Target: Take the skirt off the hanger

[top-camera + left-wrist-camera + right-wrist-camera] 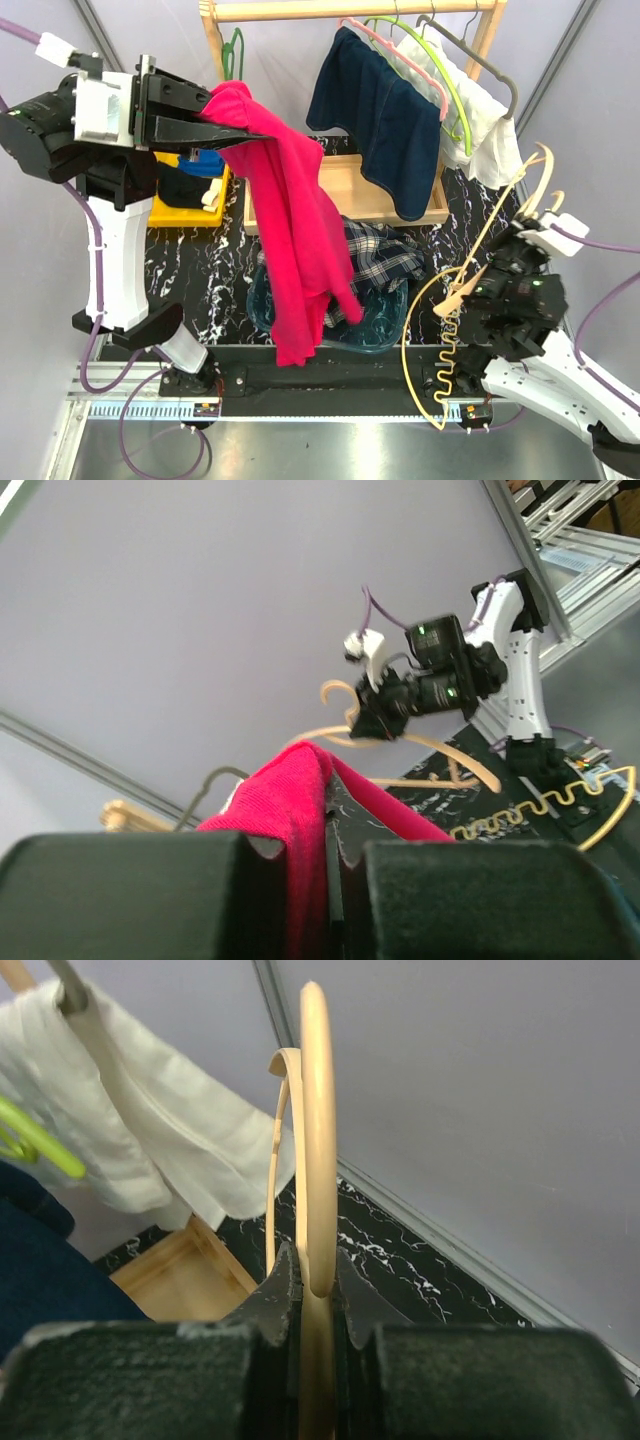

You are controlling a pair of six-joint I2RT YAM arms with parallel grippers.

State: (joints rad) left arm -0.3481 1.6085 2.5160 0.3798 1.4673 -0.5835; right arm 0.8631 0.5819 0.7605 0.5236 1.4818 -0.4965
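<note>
Closest to the left wrist camera, the left gripper (pixel 328 880) has its 2 black fingers (pixel 150 890) pinched together on a fold of the red skirt. From above, that arm is raised high on the left, so the garment hangs free in a long drape over the teal basin (pixel 375 335), where the plaid shirt (pixel 385 255) already lies. The height looks chosen to keep the cloth from dragging on the table.

The right gripper (pixel 318 1300) is clamped on the thin bar of a bare cream hanger (pixel 318 1110), holding it edge-on and tilted up towards the rack. Nothing hangs from it.

The skirt (pixel 385 120) is already off its hanger. A denim garment hangs dark and full from the pink hanger (pixel 400 58), which is hooked over the wooden rail (pixel 350 10) at the back. A green hanger (pixel 445 80) and a grey hanger (pixel 480 60) carrying a white garment (pixel 485 130) crowd it on the right, close enough to touch.

With both claws occupied, neither seems free for anything else yet. The skirt would probably have to go down next, likely into the basin below it, and the cream hanger set aside. The denim can stay on the pink hanger.
</note>
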